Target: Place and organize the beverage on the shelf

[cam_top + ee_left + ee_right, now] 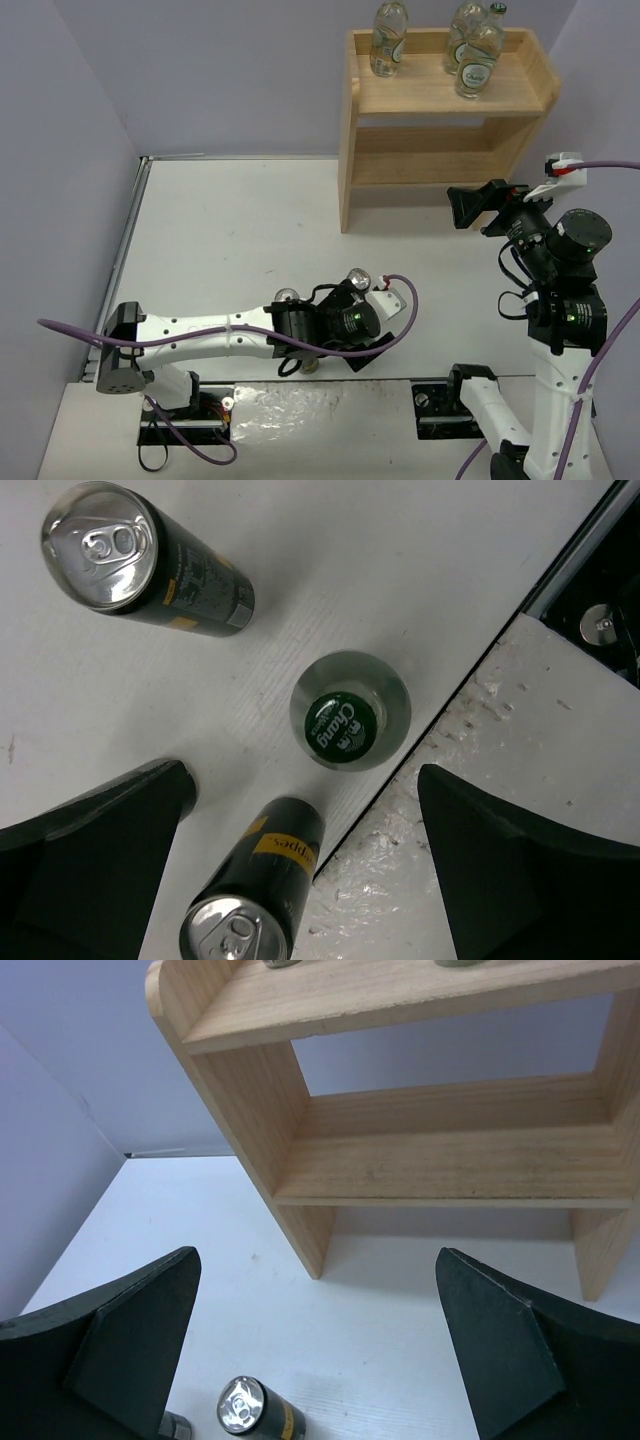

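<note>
The wooden shelf (445,95) stands at the far right; three clear bottles (478,60) are on its top tier. My left gripper (345,322) is open and points down over the near table. In the left wrist view it (305,780) hangs above a green-capped bottle (350,725) and a dark can (250,900) between its fingers, touching neither. A second can (100,545) stands further off. My right gripper (470,205) is open and empty in front of the shelf's lower tier (450,1160). It (317,1257) sees two cans (250,1410) below.
Two silver can tops (357,278) show beside the left wrist. The bottle stands close to the seam at the table's near edge (440,710). A purple cable (405,310) loops off the left arm. Grey walls close in the left and back.
</note>
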Available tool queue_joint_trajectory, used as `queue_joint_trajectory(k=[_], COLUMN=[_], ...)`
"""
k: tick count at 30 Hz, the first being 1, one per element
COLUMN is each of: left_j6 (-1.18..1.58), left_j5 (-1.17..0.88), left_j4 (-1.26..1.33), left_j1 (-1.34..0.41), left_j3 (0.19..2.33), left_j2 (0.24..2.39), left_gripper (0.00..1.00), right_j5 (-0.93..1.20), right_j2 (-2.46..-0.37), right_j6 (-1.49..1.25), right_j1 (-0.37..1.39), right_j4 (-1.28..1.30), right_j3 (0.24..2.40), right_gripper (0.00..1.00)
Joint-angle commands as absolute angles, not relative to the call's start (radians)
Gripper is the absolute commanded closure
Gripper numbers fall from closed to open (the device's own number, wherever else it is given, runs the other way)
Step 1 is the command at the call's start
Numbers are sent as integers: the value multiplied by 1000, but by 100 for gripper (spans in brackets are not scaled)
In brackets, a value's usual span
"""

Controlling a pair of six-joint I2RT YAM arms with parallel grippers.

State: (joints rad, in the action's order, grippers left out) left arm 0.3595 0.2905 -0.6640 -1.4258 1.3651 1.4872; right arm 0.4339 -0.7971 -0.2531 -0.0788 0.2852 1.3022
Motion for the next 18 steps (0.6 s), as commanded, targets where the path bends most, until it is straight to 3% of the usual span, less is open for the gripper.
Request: queue_joint_trajectory(k=[1,5,13,17,18], left_j6=[373,367,382,394,393], left_j5=[287,291,310,304,304], left_j4=[-536,-471,-497,-508,-508], left_j1=[-1425,-1424,-1425,-1425,-1425], left_j3=[1356,1322,1362,1359,1362], left_j2=[1479,1496,1571,1580,1580], left_gripper=[0,15,61,69,76], right_j5=[445,459,489,495,505], right_j2=[-815,-813,-802,-795,-795], right_j6=[-233,-233,-233,-232,-235], right_j1=[-78,-78,-78,-78,-78], right_j4=[287,285,285,285,285], right_j3=[1307,1292,1284,1284,1279], right_gripper=[0,0,0,0,0])
